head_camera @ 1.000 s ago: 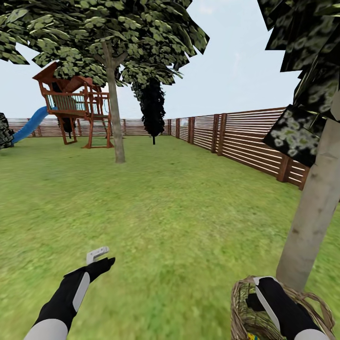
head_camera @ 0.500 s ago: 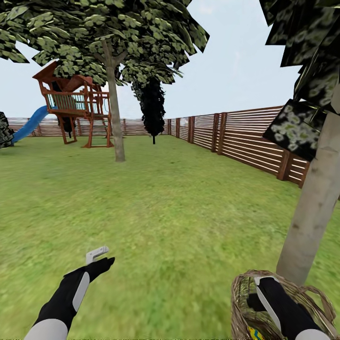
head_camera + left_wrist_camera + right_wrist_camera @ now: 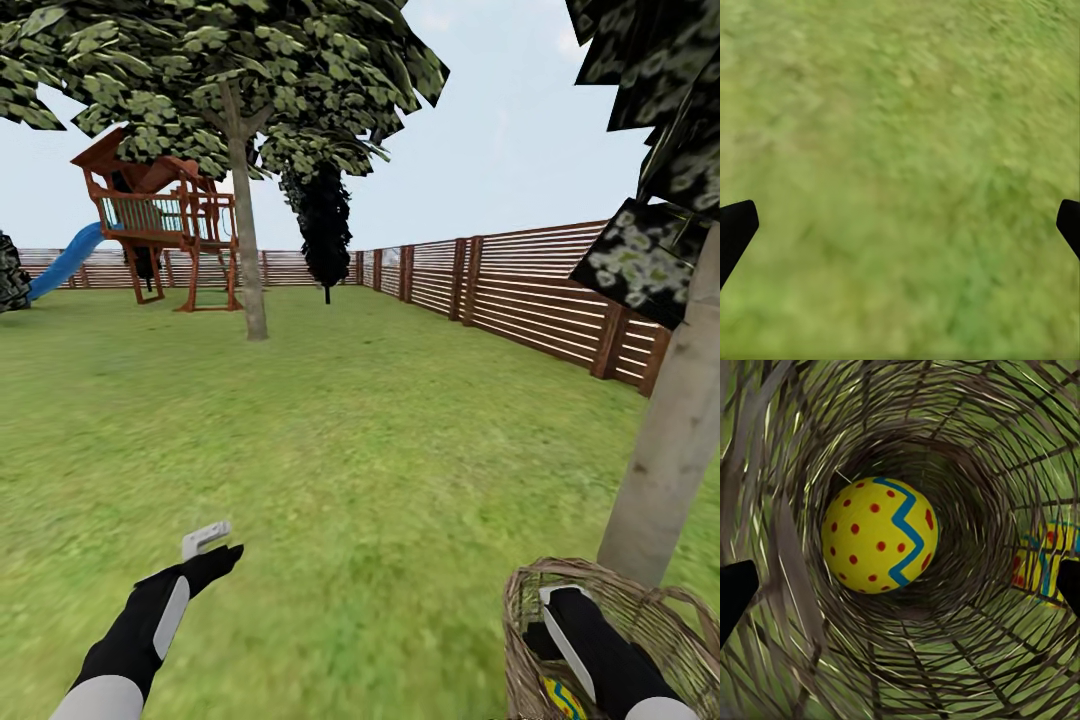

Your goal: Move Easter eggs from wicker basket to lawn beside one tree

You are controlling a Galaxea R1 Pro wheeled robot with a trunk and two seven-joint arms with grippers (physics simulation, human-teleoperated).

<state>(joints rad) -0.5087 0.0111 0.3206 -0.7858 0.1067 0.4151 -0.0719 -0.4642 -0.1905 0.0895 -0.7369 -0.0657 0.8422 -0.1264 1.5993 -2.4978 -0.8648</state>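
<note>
the round brown see-through wicker basket (image 3: 640,620), beside the pale grey-tan tree trunk (image 3: 665,460) on the mottled green lawn (image 3: 380,430), has slid further into view, revealing a yellow zigzag-banded easter egg (image 3: 880,534) beneath the right gripper (image 3: 900,585), jaws apart, so grasping looks imminent; the left gripper (image 3: 900,225) hovers spread over grass.

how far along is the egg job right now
At least one egg looks placed already: it shows through the basket's weave, on the lawn by the tree. In hand: the right end effector, open, reaches into the wicker basket over an Easter egg. Placing the egg in the basket remains.
</note>
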